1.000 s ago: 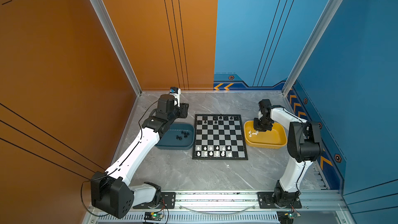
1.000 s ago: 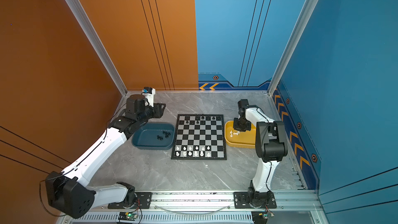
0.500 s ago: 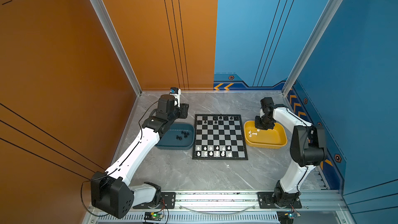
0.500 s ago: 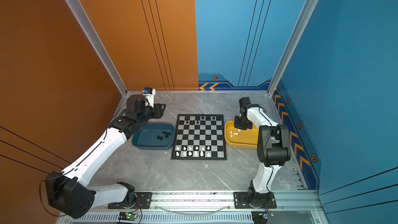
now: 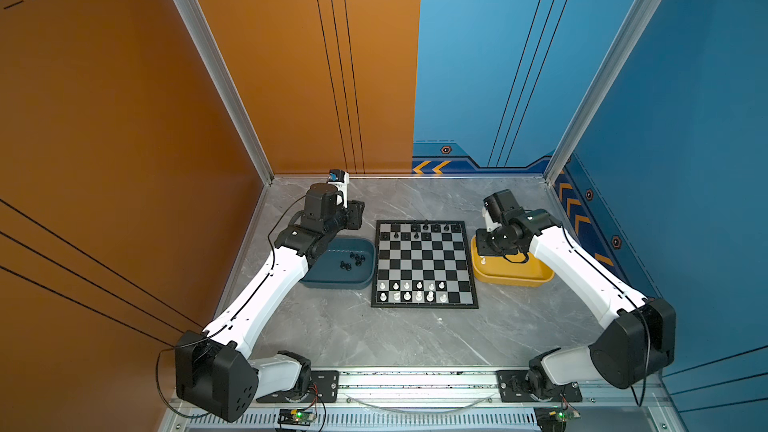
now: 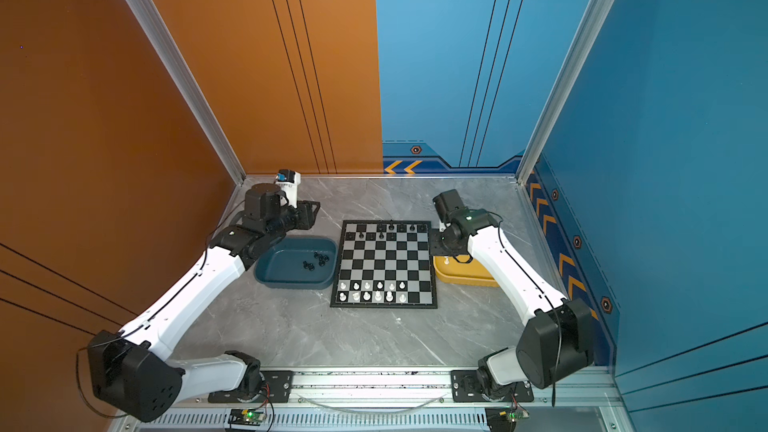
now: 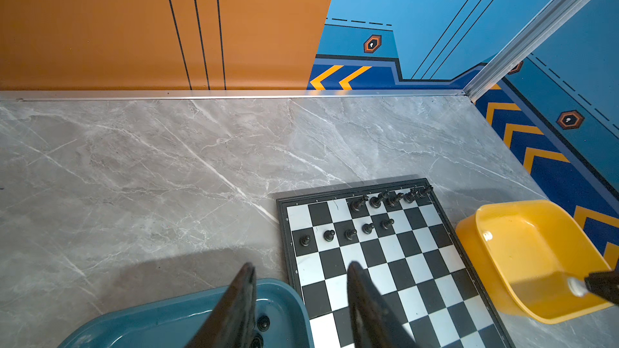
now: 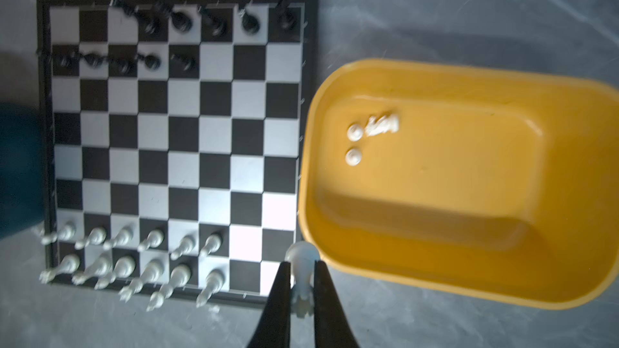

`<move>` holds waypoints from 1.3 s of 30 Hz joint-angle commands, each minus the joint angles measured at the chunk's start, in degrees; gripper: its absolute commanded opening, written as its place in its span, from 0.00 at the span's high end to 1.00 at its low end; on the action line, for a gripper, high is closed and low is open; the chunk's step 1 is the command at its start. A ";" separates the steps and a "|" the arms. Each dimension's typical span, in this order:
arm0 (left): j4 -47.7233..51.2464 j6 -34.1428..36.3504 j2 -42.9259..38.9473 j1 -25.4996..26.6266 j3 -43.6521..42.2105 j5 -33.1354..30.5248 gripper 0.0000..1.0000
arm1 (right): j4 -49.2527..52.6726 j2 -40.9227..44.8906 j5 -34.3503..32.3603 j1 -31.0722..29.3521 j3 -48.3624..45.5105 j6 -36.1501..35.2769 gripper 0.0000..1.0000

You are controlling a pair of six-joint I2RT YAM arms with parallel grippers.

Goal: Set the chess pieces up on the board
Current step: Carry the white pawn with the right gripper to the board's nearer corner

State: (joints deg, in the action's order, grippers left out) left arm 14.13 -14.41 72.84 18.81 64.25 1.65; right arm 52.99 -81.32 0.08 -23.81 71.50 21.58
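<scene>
In both top views the board (image 5: 424,261) lies flat at the middle of the grey marble table (image 5: 415,334). It is a square of black and silvery-white fields in a thin black frame, with one dark teal tray (image 5: 332,276) just beside its left edge and one yellow tray (image 5: 515,280) just beside its right. The chess pieces (image 6: 372,290) standing on it number twelve white, in two rows of six along the near edge, and ten black, in two rows of five at the far edge. A small cluster of loose black pieces (image 5: 353,260), about six, lies in the teal tray. In the left wrist view the left gripper (image 7: 300,264) stands partly open with nothing between its fingers, over the teal tray's rim beside the board. The ten black men on the board look glossy and upright here. In the right wrist view, which is blurred, the right gripper (image 8: 301,264) is clamped on one white piece (image 8: 300,256), its round end showing past the fingertips, seen against the gap between the board's corner and the yellow tray. Three spare white pieces (image 8: 354,132) rest in that tray, two upright and one on its side.
</scene>
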 commanded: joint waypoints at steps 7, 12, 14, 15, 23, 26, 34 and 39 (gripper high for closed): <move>-2.02 -0.24 -0.68 0.79 -2.56 2.38 0.54 | 2.03 4.92 -2.07 -7.87 -11.30 9.68 1.00; -2.20 -0.26 -0.57 1.31 -2.60 2.57 0.54 | -0.30 4.51 -2.17 -8.80 -15.73 11.24 1.00; -2.13 -0.26 -0.55 1.49 -2.55 2.57 0.54 | -1.49 3.96 -2.05 -9.06 -16.72 11.46 1.00; -2.10 -0.26 -0.54 1.58 -2.57 2.62 0.54 | -1.78 3.70 -2.01 -9.19 -17.12 11.38 1.00; -1.65 -0.26 -0.85 2.20 -2.34 1.89 0.54 | -5.72 0.45 -1.40 -9.99 -18.16 11.24 1.00; -1.39 -0.09 -0.98 2.29 -2.37 1.68 0.54 | -6.27 -1.30 -1.23 -10.71 -17.85 11.24 1.00; -1.14 0.09 -1.42 2.37 -2.73 1.03 0.54 | -7.55 -4.67 -1.47 -11.94 -17.58 11.46 1.00; -1.03 0.18 -1.62 2.37 -2.90 0.68 0.54 | -8.19 -5.34 -2.12 -12.00 -18.01 11.70 1.00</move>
State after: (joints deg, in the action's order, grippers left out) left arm 13.06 -14.59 72.71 20.71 62.02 3.18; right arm 45.74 -86.06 -0.27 -35.59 54.02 32.03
